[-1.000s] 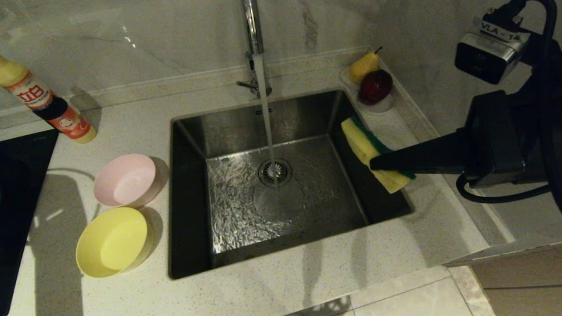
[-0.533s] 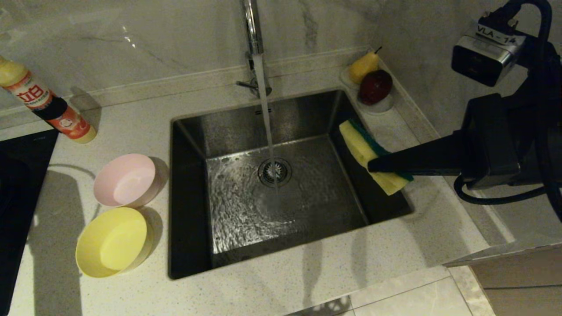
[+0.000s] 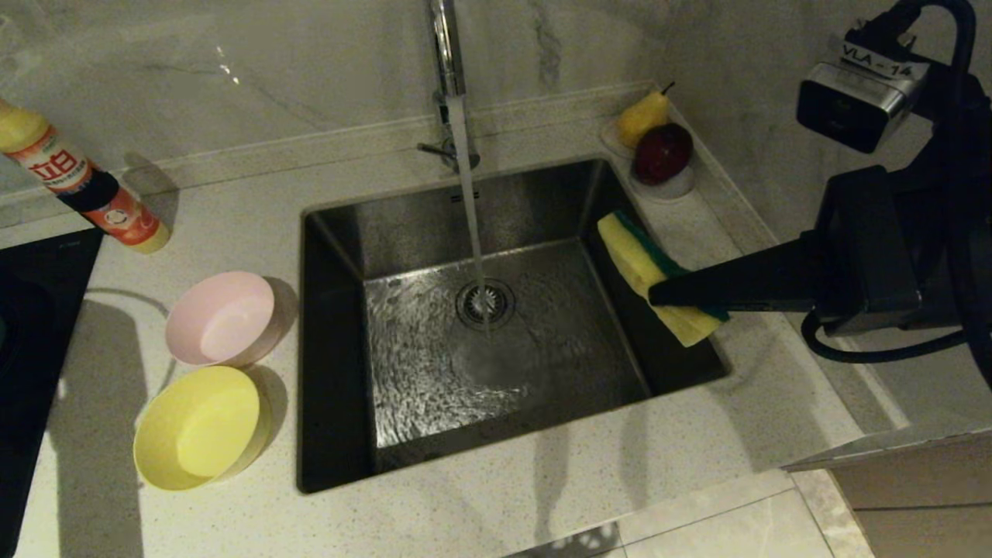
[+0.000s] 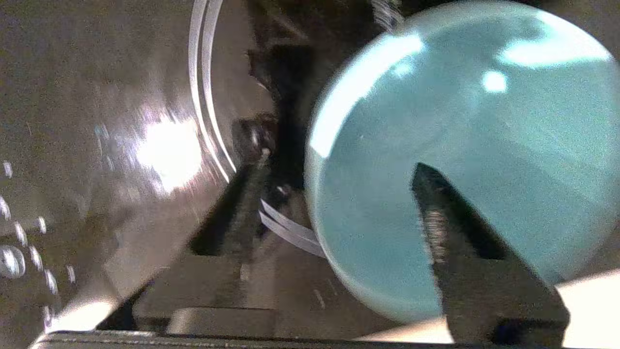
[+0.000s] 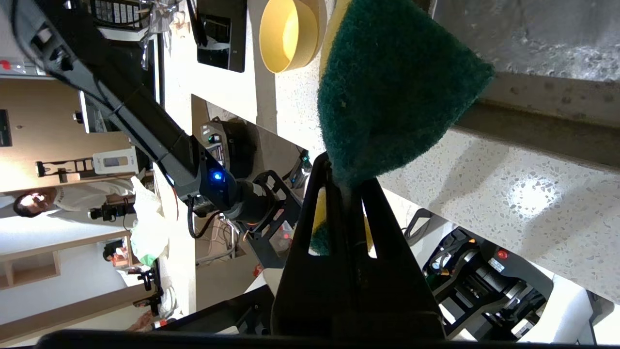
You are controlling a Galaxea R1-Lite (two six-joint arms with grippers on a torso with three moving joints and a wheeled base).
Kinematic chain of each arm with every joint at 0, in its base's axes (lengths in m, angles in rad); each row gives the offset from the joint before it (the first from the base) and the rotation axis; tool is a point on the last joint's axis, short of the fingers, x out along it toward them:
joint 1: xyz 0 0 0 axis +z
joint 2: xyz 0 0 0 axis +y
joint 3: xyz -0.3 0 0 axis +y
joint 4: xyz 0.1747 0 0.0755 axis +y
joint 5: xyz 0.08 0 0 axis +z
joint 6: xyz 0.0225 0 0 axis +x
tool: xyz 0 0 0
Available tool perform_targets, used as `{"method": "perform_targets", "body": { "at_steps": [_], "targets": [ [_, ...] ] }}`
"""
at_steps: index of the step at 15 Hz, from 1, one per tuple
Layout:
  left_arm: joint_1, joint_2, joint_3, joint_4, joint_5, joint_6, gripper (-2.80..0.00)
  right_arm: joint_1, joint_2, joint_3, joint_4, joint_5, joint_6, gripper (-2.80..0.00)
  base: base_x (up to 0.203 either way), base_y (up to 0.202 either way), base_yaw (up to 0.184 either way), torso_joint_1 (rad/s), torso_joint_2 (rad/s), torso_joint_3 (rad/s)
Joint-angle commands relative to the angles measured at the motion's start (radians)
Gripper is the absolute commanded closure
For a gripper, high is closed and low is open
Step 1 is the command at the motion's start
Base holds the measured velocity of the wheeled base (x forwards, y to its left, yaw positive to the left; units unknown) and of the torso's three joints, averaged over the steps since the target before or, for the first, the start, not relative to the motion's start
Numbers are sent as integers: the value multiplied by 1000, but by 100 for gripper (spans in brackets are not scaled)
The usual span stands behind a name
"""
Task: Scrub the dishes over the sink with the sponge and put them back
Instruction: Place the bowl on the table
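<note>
My right gripper (image 3: 659, 293) is shut on the yellow-and-green sponge (image 3: 632, 252) and holds it over the right rim of the steel sink (image 3: 341, 232). In the right wrist view the sponge's green face (image 5: 387, 87) juts from the gripper (image 5: 346, 174). A pink bowl (image 3: 221, 316) and a yellow bowl (image 3: 198, 426) sit on the counter left of the sink. The left arm is out of the head view. In the left wrist view my left gripper (image 4: 339, 165) is open over the light blue bowl (image 4: 484, 121), one finger over its inside and the other apart from its rim.
Water runs from the faucet (image 3: 443, 39) onto the drain (image 3: 485, 302). A detergent bottle (image 3: 77, 182) lies at the back left, and a pear and an apple (image 3: 663, 151) sit on a small dish at the back right. A black cooktop (image 3: 31, 349) borders the counter's left edge.
The right gripper and the sponge have stayed in place. The pink and yellow bowls have not moved.
</note>
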State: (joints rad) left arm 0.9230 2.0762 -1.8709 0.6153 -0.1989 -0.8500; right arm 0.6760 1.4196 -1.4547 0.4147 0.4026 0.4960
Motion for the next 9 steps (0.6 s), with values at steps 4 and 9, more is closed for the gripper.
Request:
{"method": "perform_targets", "body": {
  "at_steps": [4,9],
  "targets": [
    [2,-222,-50,93,-96,-12,-280,10,-6,0,3,1,0,0,0,0,0,0,0,0],
    [-11,-382,-52,197,-110,109,0,10,-14,7,4,1,1,0,0,0,0,0,0,0]
  ]
}}
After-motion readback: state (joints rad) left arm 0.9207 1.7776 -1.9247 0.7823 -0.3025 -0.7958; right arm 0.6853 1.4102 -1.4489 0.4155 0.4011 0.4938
